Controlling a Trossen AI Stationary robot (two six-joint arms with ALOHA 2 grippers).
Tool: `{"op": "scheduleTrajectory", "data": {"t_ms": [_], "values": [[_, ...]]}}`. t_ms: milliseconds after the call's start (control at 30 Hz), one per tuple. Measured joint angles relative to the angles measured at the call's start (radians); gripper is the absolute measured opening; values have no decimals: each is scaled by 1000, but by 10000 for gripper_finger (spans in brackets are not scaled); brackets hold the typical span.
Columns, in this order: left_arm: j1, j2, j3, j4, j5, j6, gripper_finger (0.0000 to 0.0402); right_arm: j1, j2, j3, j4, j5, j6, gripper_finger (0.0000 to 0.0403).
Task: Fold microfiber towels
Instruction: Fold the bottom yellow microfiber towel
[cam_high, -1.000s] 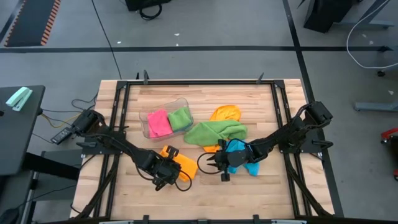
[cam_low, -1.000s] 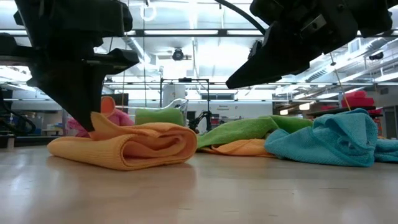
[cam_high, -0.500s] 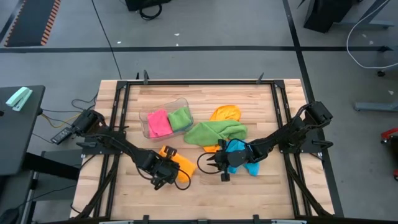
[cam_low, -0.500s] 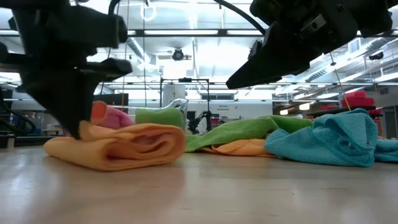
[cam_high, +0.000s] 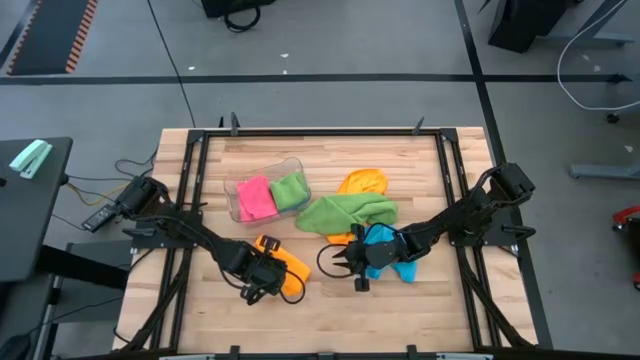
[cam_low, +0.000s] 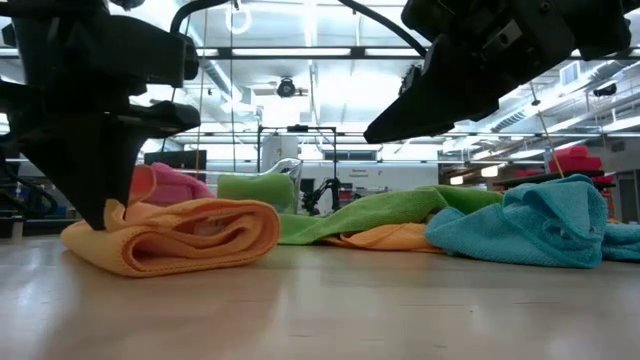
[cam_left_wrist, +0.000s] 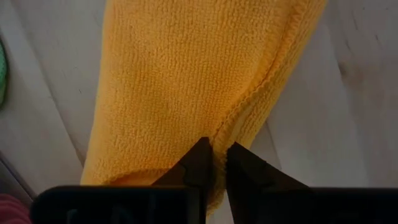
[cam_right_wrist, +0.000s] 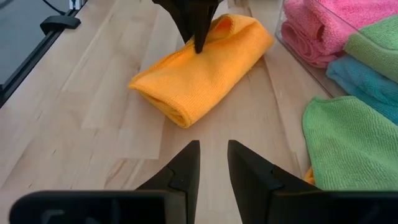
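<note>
The left gripper (cam_high: 262, 287) is down on the folded orange towel (cam_high: 284, 267), its fingers (cam_left_wrist: 200, 163) drawn to a narrow slit with the towel's near edge pinched or just caught between the tips; from where I stand I cannot tell whether it truly grips the cloth or only presses on it. In the low view the left gripper (cam_low: 92, 205) stands at the end of the orange roll (cam_low: 175, 234), touching it. Just beyond that towel, away from the left gripper, sits a clear tub (cam_high: 263, 170) holding a pink towel (cam_high: 255, 197) and a green one (cam_high: 290, 189). Across the bare wood from the left gripper hangs the right gripper (cam_high: 340, 265), clear of the table (cam_high: 330, 320), its fingers (cam_right_wrist: 185, 168) a little apart with nothing between them; it points toward the orange roll (cam_right_wrist: 202, 65). Right behind the right gripper lies a crumpled blue towel (cam_high: 385, 250), beneath its arm. Past that, spread loose, is a green towel (cam_high: 345, 213), and half under it another orange towel (cam_high: 362, 182). In the low view the blue heap (cam_low: 540, 230) rests beside the green spread (cam_low: 385, 212).
</note>
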Motion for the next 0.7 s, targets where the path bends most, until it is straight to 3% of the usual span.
{"op": "scheduleTrajectory", "data": {"t_ms": [167,533,700], "values": [[0,0,0,-5,0,-22,64,0,0,0,0,0,12,92],[-10,-17,6,-21,5,-39,160,2,0,0,0,0,10,92],[-39,-23,49,-66,6,-39,171,2,0,0,0,0,4,92]]}}
